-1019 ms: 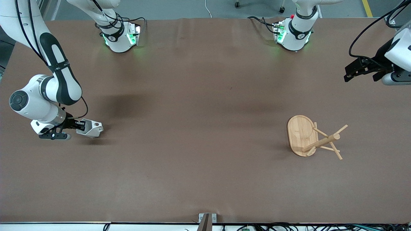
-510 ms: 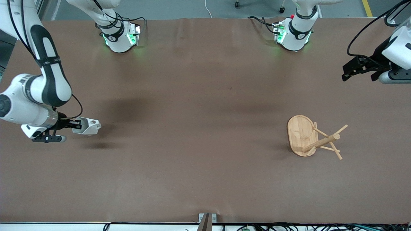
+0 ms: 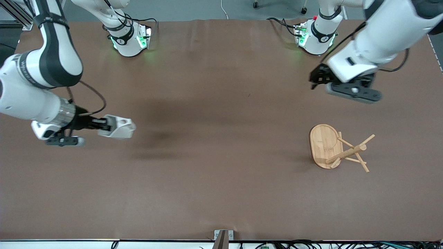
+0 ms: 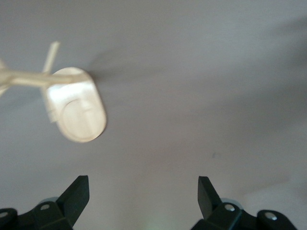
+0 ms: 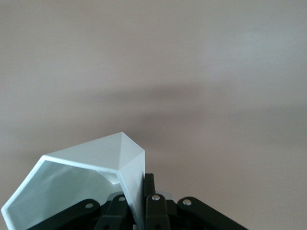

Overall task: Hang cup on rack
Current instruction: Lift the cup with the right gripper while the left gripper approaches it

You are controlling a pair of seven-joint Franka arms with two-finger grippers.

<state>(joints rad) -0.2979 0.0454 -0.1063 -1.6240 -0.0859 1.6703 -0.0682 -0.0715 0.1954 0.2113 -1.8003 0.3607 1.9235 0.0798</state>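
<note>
My right gripper (image 3: 102, 124) is shut on the white faceted cup (image 3: 119, 127) and holds it in the air over the right arm's end of the table. Up close, its fingers (image 5: 152, 197) pinch one wall of the cup (image 5: 79, 179), and the hexagonal mouth faces the camera. The bamboo rack (image 3: 337, 148) stands on its oval base (image 3: 322, 143) toward the left arm's end, with thin pegs angling off its post. My left gripper (image 3: 316, 79) hangs open and empty over the table between the left arm's base and the rack. Its wrist view shows the rack (image 4: 76, 110) past the spread fingertips (image 4: 79, 191).
Brown table covering (image 3: 221, 155) stretches between the cup and the rack. Both arm bases (image 3: 129, 41) stand along the table's edge farthest from the front camera. A small metal bracket (image 3: 223, 237) sits at the nearest edge.
The right gripper has lifted the cup and carried it toward the table's middle. The left arm has swung in from the table's end to hover near the rack, still open.
</note>
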